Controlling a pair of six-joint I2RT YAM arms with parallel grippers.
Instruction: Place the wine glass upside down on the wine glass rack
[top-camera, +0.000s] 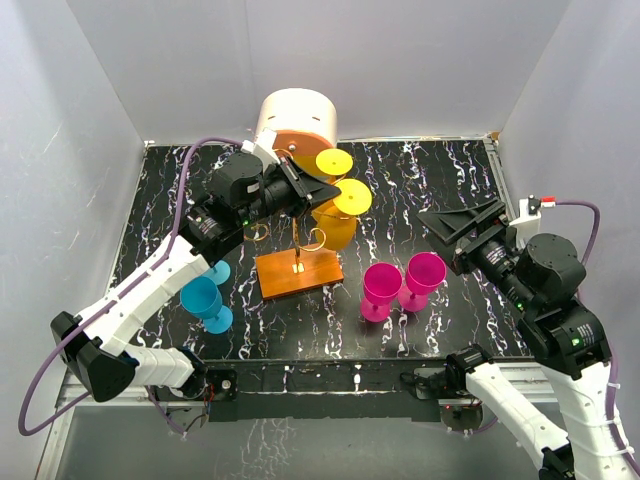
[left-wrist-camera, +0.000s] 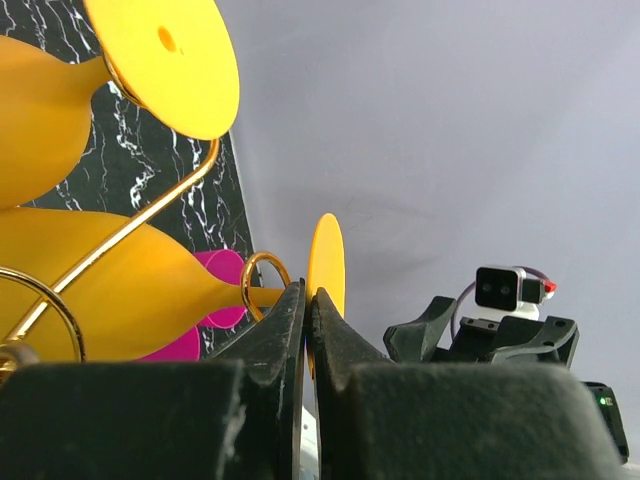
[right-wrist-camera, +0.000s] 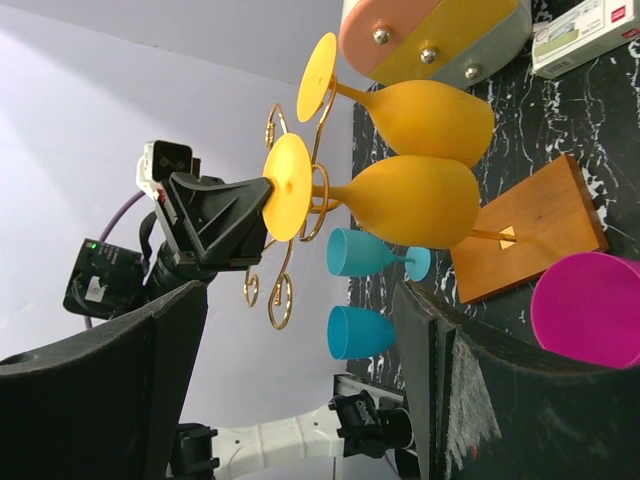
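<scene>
The wine glass rack (top-camera: 298, 272) is gold wire on an orange base at mid-table. Two yellow wine glasses hang on it upside down, feet up. My left gripper (top-camera: 322, 190) is shut on the rim of the foot (top-camera: 353, 196) of the nearer yellow glass. In the left wrist view the fingers (left-wrist-camera: 307, 292) pinch that foot disc (left-wrist-camera: 326, 262), and its stem runs through a gold loop (left-wrist-camera: 264, 284) to the bowl (left-wrist-camera: 120, 295). The second yellow glass (left-wrist-camera: 40, 110) hangs above. My right gripper (top-camera: 468, 232) is open and empty, right of the rack; its fingers (right-wrist-camera: 455, 400) frame the scene.
Two pink glasses (top-camera: 382, 285) (top-camera: 425, 272) stand right of the rack base. Two blue glasses (top-camera: 205, 300) stand to its left under my left arm. A big cream-and-orange cylinder (top-camera: 297, 120) stands behind the rack. White walls close in the table.
</scene>
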